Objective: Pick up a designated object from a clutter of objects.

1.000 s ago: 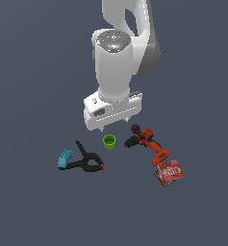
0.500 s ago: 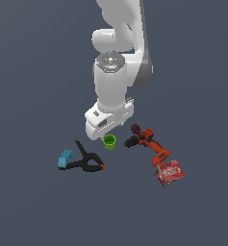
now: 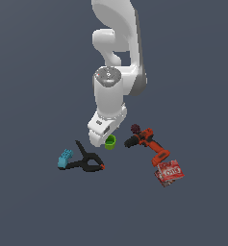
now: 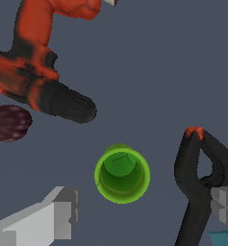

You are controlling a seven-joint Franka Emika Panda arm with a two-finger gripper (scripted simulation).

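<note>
Items as I log them, all placed from the green cup [image 4: 121, 174]:

- Power drill [image 3: 148, 142] — just beside the cup, toward the exterior view's right.
- Gripper [image 4: 144, 211] — over the cup, fingers [image 4: 57, 218] spread wide, nothing held.
- Spring clamp [image 3: 86, 160] — near, lower left.
- Red box [image 3: 169, 172] — well apart, beyond the drill.
- Green cup — upright on the floor, mouth open, untouched.
- Blue brick [image 3: 65, 159] — past the clamp.
- Dark berry [image 4: 9, 123] — against the drill.

The cup [image 4: 121, 174] is bright lime green. The drill [image 4: 36, 72] is orange-red with black parts. The clamp [image 3: 88, 161] is black with orange tips. The brick [image 3: 65, 159] is light blue, the box [image 3: 169, 171] red with white print, the berry [image 4: 9, 123] dark maroon.
</note>
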